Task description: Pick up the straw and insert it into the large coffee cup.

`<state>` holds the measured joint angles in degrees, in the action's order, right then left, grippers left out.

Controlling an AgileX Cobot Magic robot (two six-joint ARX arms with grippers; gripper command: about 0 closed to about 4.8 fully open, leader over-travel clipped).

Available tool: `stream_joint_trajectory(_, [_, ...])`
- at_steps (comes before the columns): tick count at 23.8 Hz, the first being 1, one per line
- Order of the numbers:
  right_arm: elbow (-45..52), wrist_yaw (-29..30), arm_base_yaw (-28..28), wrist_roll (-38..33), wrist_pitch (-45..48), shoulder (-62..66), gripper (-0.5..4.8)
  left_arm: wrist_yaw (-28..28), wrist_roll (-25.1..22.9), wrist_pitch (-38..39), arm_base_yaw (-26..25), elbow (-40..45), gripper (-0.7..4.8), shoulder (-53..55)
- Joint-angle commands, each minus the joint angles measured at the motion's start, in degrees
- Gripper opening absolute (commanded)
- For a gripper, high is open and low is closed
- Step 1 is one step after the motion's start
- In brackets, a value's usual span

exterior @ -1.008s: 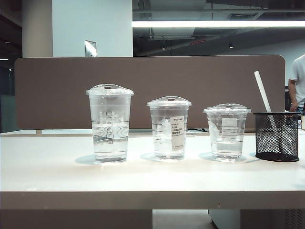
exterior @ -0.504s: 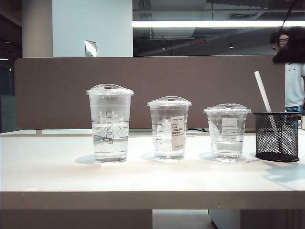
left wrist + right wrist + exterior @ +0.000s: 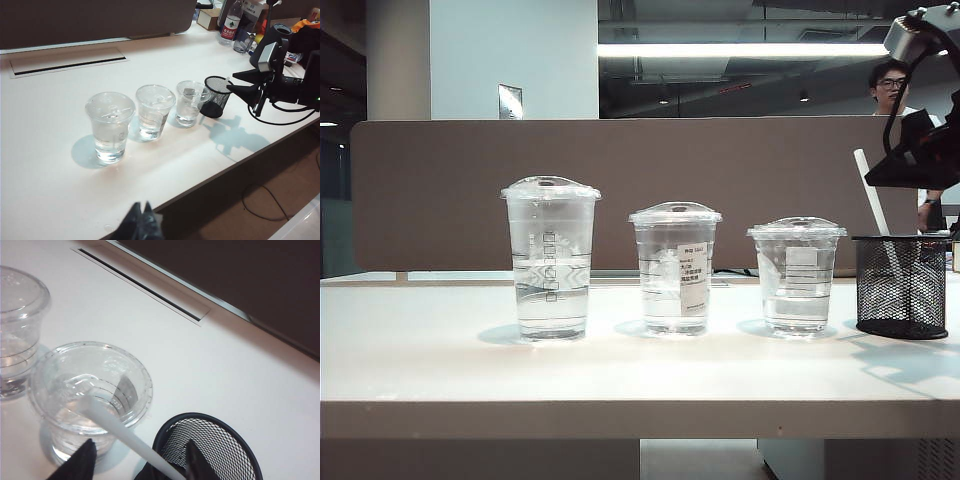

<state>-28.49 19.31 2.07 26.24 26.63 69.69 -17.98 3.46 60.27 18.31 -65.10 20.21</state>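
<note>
The straw (image 3: 872, 195) is white and leans in a black mesh holder (image 3: 900, 285) at the table's right end. My right gripper (image 3: 872, 181) has come down beside the straw's upper part. In the right wrist view the straw (image 3: 125, 432) runs between the two fingers of the right gripper (image 3: 140, 443), which is open and not closed on it. The large coffee cup (image 3: 551, 260) stands leftmost of three lidded cups, with water in it. My left gripper (image 3: 141, 206) hangs over the table's near edge, far from the large coffee cup (image 3: 110, 125), tips together and holding nothing.
A medium cup with a white label (image 3: 675, 268) and a short cup (image 3: 796, 275) stand between the large cup and the holder. A brown partition (image 3: 620, 170) closes the back. A person (image 3: 895, 85) stands behind it. Bottles and boxes (image 3: 231, 25) crowd the far corner.
The right arm has come into view from the upper right and dropped to the top of the straw, its jaws spreading. Cups, holder and left arm have not moved.
</note>
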Motion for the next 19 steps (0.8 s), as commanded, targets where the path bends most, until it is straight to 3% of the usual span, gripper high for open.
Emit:
stream_joint_trajectory(1, [-0.3,0.4,0.1,1.3,2.9,1.2,2.47,-0.3,0.0,-0.6,0.0,-0.2,-0.04,0.1])
stream_joint_trajectory(10, [-2.6,0.6,0.2,1.2,8.5,9.6,1.93,-0.3,0.0,-0.7,0.0,-0.2,-0.04,0.1])
stream_joint_trajectory(12, [-4.7,2.1,0.2,1.2,8.9,12.1,1.1,-0.3,0.0,-0.7,0.0,-0.2,-0.04,0.1])
stream_joint_trajectory(14, [-6.1,2.6,0.3,1.1,9.2,13.5,1.01,-0.3,0.0,-0.7,0.0,-0.2,-0.04,0.1])
stream_joint_trajectory(17, [-7.3,2.5,0.8,1.0,9.7,13.6,0.49,-0.3,0.0,-0.8,0.0,-0.2,-0.04,0.1])
stream_joint_trajectory(19, [-8.2,2.5,0.9,0.7,9.9,13.6,0.49,-0.3,0.0,-0.7,0.0,-0.2,-0.04,0.1])
